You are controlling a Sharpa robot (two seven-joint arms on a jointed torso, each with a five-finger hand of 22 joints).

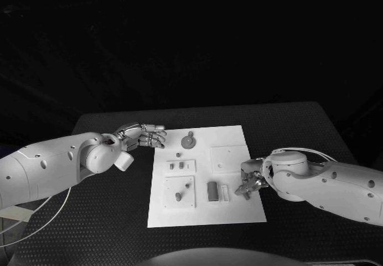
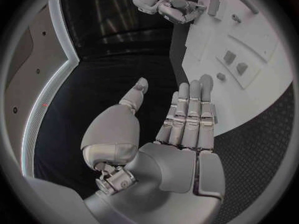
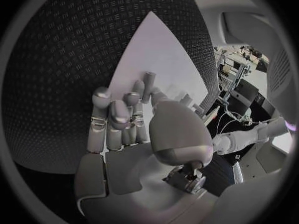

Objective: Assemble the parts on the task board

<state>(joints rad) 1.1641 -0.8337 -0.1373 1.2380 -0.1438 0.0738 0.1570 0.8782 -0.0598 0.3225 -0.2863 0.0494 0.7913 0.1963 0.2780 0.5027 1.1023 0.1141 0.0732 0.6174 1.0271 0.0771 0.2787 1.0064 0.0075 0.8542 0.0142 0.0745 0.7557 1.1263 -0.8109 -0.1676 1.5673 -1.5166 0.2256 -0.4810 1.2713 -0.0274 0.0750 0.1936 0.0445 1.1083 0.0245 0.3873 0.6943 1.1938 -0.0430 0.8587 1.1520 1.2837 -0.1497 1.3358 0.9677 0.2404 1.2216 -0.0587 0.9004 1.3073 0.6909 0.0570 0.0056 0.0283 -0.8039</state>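
The white task board [image 1: 239,138] lies in the middle of the table. On it are a round part [image 1: 188,141], two small parts [image 1: 175,165], a peg [image 1: 180,194] and a dark block [image 1: 212,191]. My right hand [image 1: 249,182] hovers at the board's right edge beside the dark block. Its fingers are curled in and, with the thumb, pinch a thin peg [image 3: 149,80]. My left hand [image 1: 145,136] is at the board's far left edge, near the round part. Its fingers [image 2: 190,114] lie straight and side by side, thumb apart, holding nothing.
The black table [image 1: 112,221] runs all around the board, with bare room left and right of it. A cable [image 1: 36,219] loops by the table's left edge. The left wrist view shows the right hand [image 2: 171,6] across the board [image 2: 261,84].
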